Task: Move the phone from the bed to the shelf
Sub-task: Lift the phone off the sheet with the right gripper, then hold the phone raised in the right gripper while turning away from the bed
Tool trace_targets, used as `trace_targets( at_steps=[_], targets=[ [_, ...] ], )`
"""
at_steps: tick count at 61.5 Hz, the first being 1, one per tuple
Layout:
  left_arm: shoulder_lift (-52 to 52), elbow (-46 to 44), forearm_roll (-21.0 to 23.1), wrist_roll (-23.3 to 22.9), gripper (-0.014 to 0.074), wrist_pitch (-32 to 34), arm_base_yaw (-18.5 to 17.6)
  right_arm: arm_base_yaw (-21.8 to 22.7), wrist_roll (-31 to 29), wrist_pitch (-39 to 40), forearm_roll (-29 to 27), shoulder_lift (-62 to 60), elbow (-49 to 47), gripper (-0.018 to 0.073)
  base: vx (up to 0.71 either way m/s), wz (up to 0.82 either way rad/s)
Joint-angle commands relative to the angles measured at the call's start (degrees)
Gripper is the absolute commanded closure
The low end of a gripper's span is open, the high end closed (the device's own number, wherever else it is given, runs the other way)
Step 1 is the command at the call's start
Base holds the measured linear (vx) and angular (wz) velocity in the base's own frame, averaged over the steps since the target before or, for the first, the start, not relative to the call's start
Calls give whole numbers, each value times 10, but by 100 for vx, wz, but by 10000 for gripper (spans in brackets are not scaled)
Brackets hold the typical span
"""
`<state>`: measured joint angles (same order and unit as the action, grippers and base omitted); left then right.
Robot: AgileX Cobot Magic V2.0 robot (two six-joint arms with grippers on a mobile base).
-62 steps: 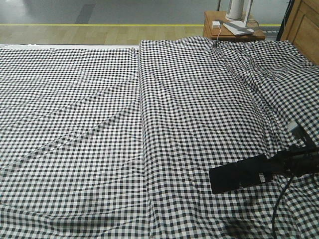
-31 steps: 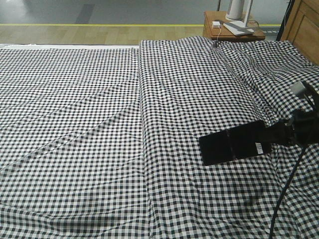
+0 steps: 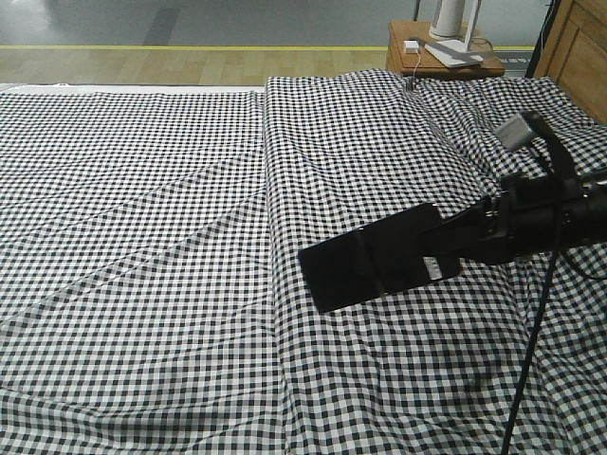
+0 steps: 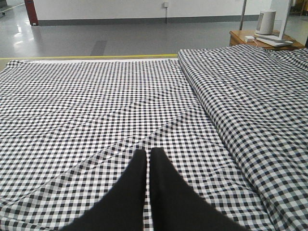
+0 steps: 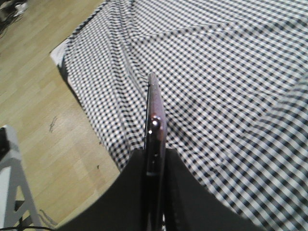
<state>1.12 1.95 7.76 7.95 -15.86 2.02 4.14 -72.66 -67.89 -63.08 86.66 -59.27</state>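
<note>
- The phone [image 3: 370,261], a thin glossy black slab, is pinched at one short end by the right claw [image 3: 444,248].
- In the front view the rest of the phone sticks out from the claw's tips toward the left of the picture, broad face up and slightly tilted.
- The phone is held above the bed [image 3: 142,237], over the right half of the black-and-white checked cloth, beside a long raised fold. It does not appear to rest on the cloth.
- A small white sticker [image 3: 439,269] shows on the phone right next to the claw.
- In the right wrist view the phone [image 5: 155,120] is seen edge-on, a pinkish metallic rim standing straight out between the two black fingers [image 5: 134,187], which press on its flat sides.
- Below it in that view are the checked cloth and a pale wooden floor [image 5: 38,96].
- The left claw [image 4: 147,161] hangs low over the bed [image 4: 72,96], its two black fingers drawn almost together with only a thin slit between them, holding nothing.
- A small brown nightstand [image 3: 403,59] stands beyond the bed's far right corner, well apart from the phone.
</note>
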Motion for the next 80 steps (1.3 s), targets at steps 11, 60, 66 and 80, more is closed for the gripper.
trace_targets(
  at_steps=[11,60,66,80],
  targets=[
    [4,1,6,-2,596,42,1,-82,3,-62,-67,-35,-13,561,0,0],
    [4,1,6,-2,596,42,1,-187,14,-61,-121,-179,-13,561,0,0],
    [4,1,6,-2,596,42,1,-187,15,-61,-121,-182,-13,561,0,0],
    [4,1,6,-2,596,42,1,-187,15,-61,-118,-182,-13,561,0,0]
  ],
)
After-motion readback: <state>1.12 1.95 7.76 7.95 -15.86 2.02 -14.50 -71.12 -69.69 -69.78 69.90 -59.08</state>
